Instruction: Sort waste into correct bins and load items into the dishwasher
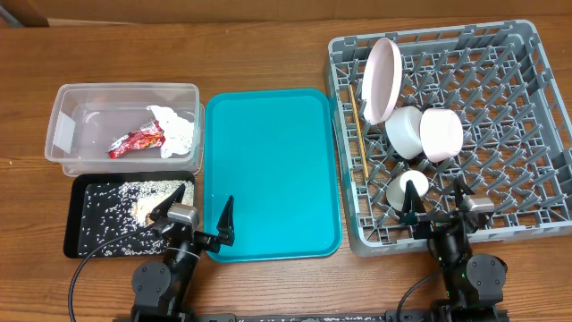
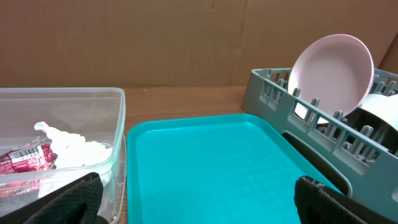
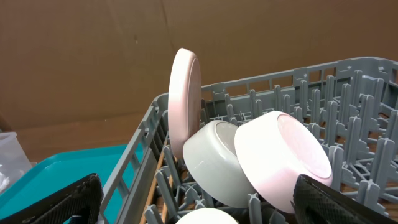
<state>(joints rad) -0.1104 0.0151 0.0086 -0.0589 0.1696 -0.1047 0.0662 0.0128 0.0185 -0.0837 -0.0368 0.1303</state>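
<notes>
Plate, bowls and cup sit propped between dish rack pegs, likely for draining, wrapper and tissue in clear tub, rice on black tray, left gripper and right gripper both spread wide, empty.

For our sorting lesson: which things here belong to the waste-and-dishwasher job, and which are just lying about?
Job: snack wrapper, tissue, clear tub, rice, black tray, plate, left bowl, right bowl, cup, chopsticks, dish rack.
Lying about: teal serving tray.
</notes>
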